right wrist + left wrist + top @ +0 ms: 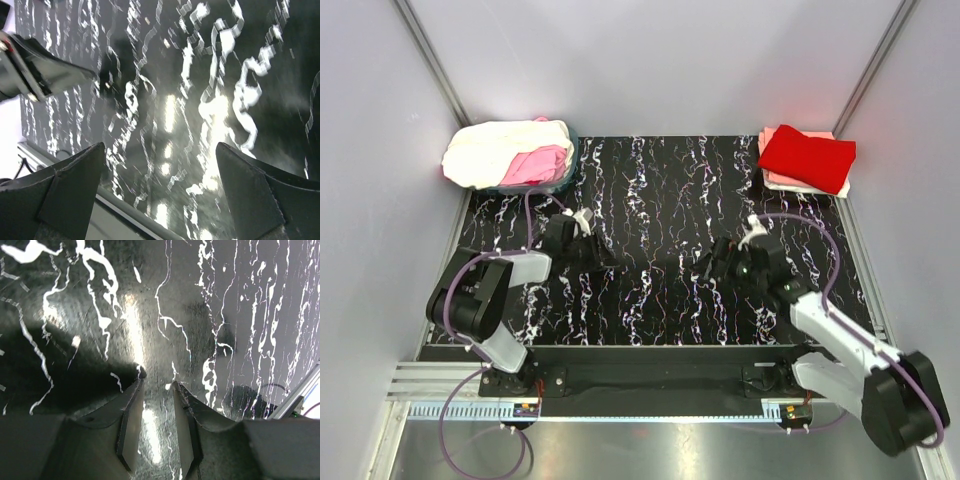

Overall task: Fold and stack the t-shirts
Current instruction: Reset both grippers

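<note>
A heap of unfolded t-shirts lies at the back left, a cream-white one (492,150) over a pink one (537,165). At the back right is a folded stack with the bright red t-shirt (807,156) on top and salmon-pink and white edges (778,181) below it. My left gripper (596,250) hovers low over the bare black marbled mat (650,190); in the left wrist view it (158,379) is narrowly open and empty. My right gripper (716,260) is over the mat's middle right; in the right wrist view it (160,146) is wide open and empty. No shirt lies between the arms.
The heap sits in a dark teal basket (571,160). Grey walls close in the left, back and right. A metal rail (620,405) runs along the near edge by the arm bases. The left arm's finger (45,70) shows at the upper left of the right wrist view.
</note>
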You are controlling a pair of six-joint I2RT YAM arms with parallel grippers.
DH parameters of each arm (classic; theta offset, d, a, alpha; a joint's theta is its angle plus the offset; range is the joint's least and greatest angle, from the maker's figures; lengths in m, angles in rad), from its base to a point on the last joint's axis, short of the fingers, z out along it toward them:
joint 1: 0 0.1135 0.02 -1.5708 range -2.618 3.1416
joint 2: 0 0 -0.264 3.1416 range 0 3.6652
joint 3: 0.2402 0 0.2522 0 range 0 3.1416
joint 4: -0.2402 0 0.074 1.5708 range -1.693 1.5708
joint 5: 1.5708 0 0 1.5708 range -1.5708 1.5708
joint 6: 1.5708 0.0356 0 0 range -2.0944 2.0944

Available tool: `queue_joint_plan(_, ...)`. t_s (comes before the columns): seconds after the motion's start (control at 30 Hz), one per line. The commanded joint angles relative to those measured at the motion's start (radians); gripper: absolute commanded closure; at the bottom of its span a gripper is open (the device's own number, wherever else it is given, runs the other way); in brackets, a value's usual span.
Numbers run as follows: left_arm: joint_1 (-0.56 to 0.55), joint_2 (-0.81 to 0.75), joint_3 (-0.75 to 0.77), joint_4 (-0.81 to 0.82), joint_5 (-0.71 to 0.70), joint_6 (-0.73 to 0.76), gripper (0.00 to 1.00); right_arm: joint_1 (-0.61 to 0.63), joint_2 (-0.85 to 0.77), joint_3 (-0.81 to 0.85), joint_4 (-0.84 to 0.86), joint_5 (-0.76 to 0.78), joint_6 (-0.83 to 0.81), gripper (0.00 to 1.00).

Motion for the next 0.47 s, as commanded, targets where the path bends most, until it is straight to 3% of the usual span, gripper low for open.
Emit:
queue_joint_plan(0.0,-0.003,-0.067,-0.013,0.02,-0.044,0.003,0.65,0.006,-0.147,-0.129,0.196,0.032,0.054,0.0)
queue_joint_plan(0.07,-0.003,-0.107,-0.032,0.023,-0.044,-0.003,0.65,0.004,-0.218,-0.206,0.309,0.058,0.117,0.0)
queue_joint_plan(0.17,-0.003,-0.17,-0.074,0.046,-0.047,-0.019,0.64,0.004,-0.261,-0.214,0.263,0.09,0.111,0.0)
queue_joint_plan(0.37,-0.005,-0.273,-0.128,0.063,-0.082,-0.035,0.64,0.004,-0.175,-0.189,0.269,0.094,0.116,0.0)
queue_joint_plan(0.43,-0.006,-0.296,-0.143,0.069,-0.09,-0.039,0.54,0.004,-0.168,-0.186,0.266,0.094,0.119,0.0)
